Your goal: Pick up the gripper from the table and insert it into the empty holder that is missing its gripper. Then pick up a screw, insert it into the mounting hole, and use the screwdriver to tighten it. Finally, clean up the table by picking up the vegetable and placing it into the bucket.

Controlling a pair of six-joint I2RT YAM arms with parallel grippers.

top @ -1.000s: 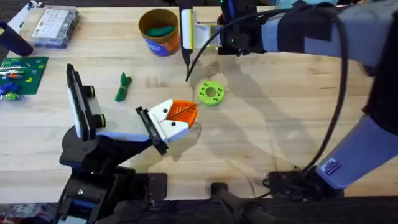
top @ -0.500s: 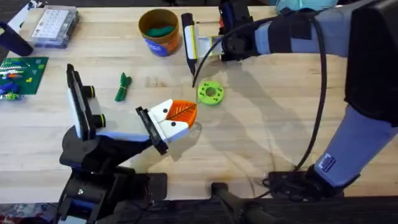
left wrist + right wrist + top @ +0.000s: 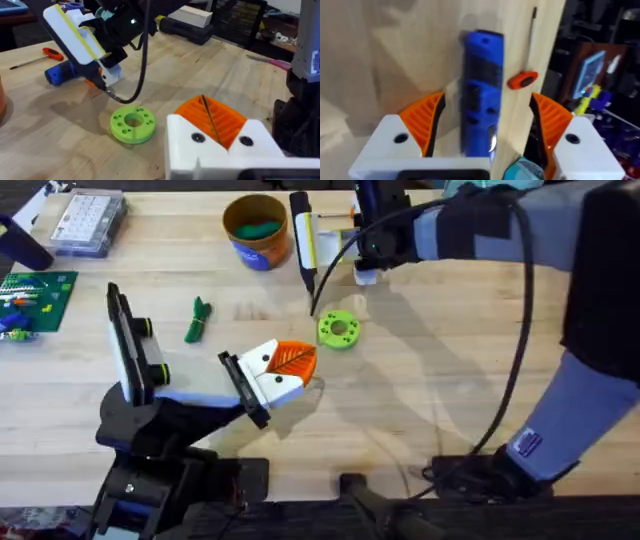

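- One gripper [image 3: 280, 367] with an orange ribbed finger, seated on one black holder [image 3: 243, 388].
- One blue screwdriver [image 3: 481, 85].
- One small red-handled tool [image 3: 523, 78].
- One lime-green ring [image 3: 339, 330].
- One dark-green vegetable [image 3: 197, 319] on the table [image 3: 420, 380].
- One bucket [image 3: 256, 232], near the far edge.

A lime-green ring [image 3: 339, 330] with small holes lies flat near the middle of the wooden surface. At the far left corner sit a clear plastic parts box [image 3: 88, 222] and a green toy-brick baseplate [image 3: 36, 300]. A small red-handled tool [image 3: 522, 79] rests at the far edge.
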